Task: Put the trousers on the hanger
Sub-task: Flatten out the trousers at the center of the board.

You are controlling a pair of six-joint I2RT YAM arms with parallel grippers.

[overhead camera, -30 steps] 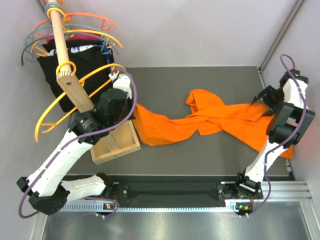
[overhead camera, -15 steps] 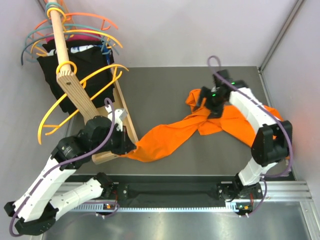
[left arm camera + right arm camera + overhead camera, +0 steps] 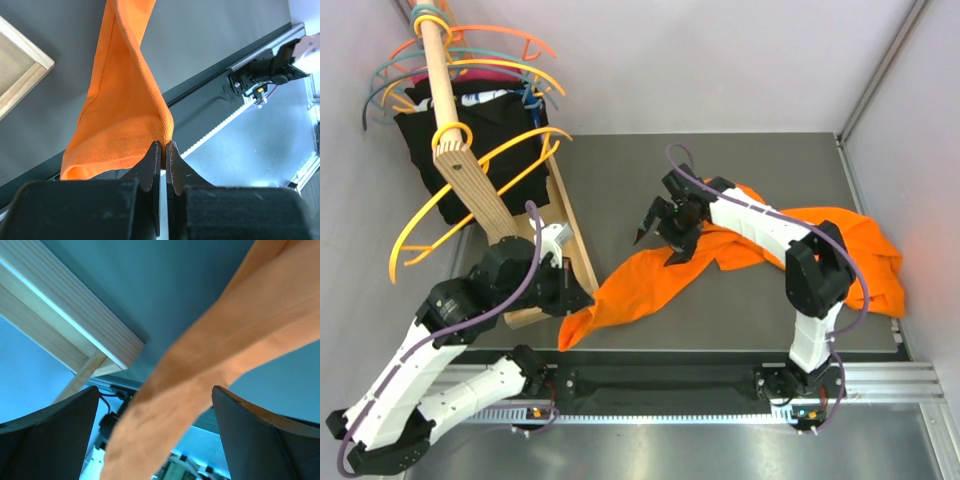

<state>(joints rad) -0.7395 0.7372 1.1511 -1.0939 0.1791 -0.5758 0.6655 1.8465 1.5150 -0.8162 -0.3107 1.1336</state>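
The bright orange trousers [image 3: 790, 250] lie stretched across the dark table, one leg drawn toward the near left. My left gripper [image 3: 582, 300] is shut on that leg's end; in the left wrist view the trousers [image 3: 120, 110] hang from the pinched tips of my left gripper [image 3: 163, 146]. My right gripper [image 3: 656, 246] hovers open over the middle of the leg. Its wrist view shows the trousers [image 3: 200, 365] running as a strip between the wide-apart fingers of my right gripper [image 3: 155, 412], apparently untouched by either. The amber-yellow hanger [image 3: 520, 141] hangs on the wooden pole at the far left.
A wooden rack [image 3: 470, 185] with a slanted pole and a box-like base [image 3: 578, 262] stands left of the trousers. Black garments [image 3: 470, 125] and coral and teal hangers [image 3: 505, 40] hang on it. A metal rail [image 3: 660, 385] runs along the near edge.
My left gripper has drawn the leg's end from beside the rack toward the near edge. My right arm swung from the far right to the middle, its jaws opening wider.
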